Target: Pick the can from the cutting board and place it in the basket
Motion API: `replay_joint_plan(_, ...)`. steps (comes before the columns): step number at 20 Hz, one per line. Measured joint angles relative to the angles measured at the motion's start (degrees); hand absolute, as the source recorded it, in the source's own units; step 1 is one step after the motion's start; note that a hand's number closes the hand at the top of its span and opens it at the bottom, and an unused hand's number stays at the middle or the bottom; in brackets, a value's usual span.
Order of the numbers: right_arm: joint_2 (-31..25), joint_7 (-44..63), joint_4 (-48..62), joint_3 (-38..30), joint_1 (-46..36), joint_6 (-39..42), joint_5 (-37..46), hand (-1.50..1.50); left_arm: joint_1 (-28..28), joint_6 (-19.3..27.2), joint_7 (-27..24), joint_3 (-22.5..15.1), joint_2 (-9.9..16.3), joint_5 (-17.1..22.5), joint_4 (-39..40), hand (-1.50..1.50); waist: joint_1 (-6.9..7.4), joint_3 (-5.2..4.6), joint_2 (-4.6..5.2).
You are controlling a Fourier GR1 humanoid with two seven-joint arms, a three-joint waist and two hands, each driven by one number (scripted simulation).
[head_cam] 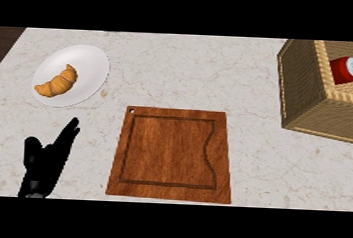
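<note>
head view shows a pale marbled bench (196,77) from steeply above. the can (346,70) — red with a light top — sits inside the basket (305,91), a woven wicker box at the upper right, close against one of its inner walls. the cutting board (172,154), brown wood with a groove round its face and a small hole in one corner, lies flat in the middle of the bench with nothing on it, well apart from the basket. at the upper left a white plate (90,62) carries a golden croissant (58,82). the left robot hand (46,160) shows at the lower left, just beside the board's left edge — fingers straight and pointing up, spread, holding nothing. the right robot hand does not show.
</note>
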Motion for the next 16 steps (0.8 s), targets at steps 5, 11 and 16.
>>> replay_joint_plan(5,-1.50,-2.88,1.10,-2.07,-0.32,-0.57,-1.62,-1.50,0.35,-1.26,0.20,1.01,0.47,0.64,-0.15,0.00,-0.11,-0.13,-0.07)
replay_joint_plan(11,-3.01,-3.18,1.99,-6.96,-0.46,-2.12,-5.20,-1.50,-0.33,-1.44,1.91,1.55,0.08,0.92,-0.13,0.00,-0.42,-0.11,-0.20)
replay_joint_plan(16,-7.23,-2.97,0.81,-12.21,3.42,-0.69,-8.36,-1.50,0.56,-1.00,1.89,1.89,-0.13,0.25,-0.62,0.00,-1.06,-0.19,-0.32)
